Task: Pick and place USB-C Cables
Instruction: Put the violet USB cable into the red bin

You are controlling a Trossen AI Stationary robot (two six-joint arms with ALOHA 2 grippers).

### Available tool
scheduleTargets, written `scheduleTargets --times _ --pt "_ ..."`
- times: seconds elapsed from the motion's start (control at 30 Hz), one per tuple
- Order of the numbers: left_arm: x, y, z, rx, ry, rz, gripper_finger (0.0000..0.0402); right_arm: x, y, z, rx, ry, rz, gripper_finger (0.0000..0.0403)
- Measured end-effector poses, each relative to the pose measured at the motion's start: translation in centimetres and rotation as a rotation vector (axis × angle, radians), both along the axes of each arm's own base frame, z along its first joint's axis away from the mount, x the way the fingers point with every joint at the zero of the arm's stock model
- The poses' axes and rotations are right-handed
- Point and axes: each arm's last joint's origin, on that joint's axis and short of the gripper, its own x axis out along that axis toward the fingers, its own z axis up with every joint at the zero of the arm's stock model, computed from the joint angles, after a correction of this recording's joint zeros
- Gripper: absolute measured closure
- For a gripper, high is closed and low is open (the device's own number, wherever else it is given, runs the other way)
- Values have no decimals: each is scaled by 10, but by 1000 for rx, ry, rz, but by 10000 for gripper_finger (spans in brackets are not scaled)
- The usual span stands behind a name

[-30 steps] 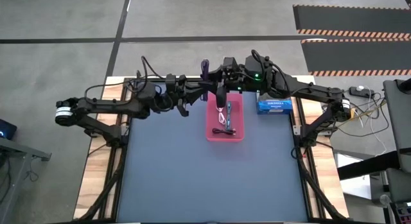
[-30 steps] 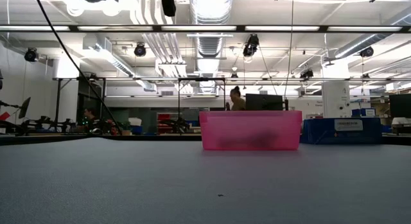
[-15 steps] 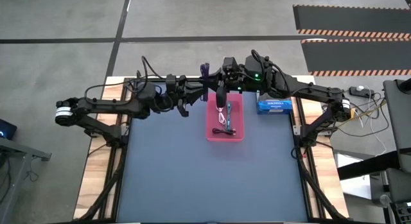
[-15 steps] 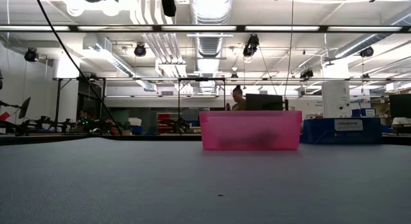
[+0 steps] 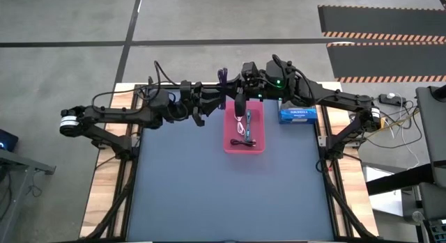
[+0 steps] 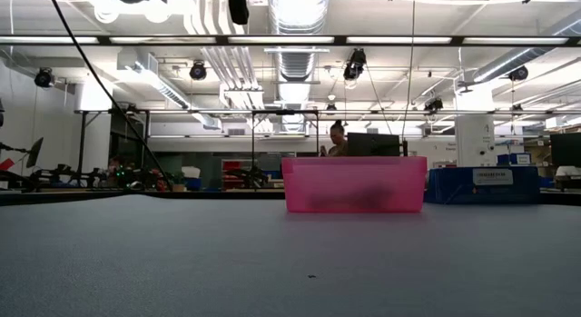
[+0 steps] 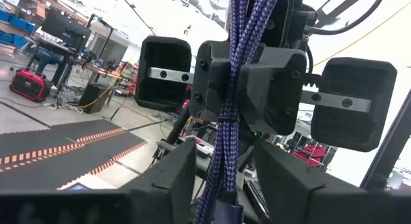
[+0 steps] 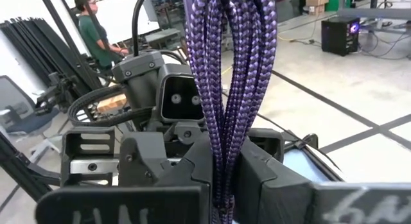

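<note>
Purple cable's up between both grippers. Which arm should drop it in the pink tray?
Right, probably. The right gripper looks closed on the purple cable and sits over the pink tray's far end in the high view. The left gripper is off the tray's side.

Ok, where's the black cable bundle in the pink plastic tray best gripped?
Across the middle of the black cable bundle, pincer coming straight down: it lies flat in the pink plastic tray's near end, and the walls likely block sideways approach.
</note>
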Motion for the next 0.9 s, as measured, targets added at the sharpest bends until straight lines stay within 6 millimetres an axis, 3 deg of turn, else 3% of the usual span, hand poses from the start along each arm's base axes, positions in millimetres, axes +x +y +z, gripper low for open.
scheduleTargets --times 0.3,0.7,0.9 --pt "-3 -1 -3 -14 79 0 216 -4 -9 1 61 -5 -36 384" --pt "-19 -1 -18 -60 368 11 214 -19 -24 -5 212 237 -288 385" --pt "-32 2 -17 -58 431 70 214 -17 -29 -11 323 365 -349 385"
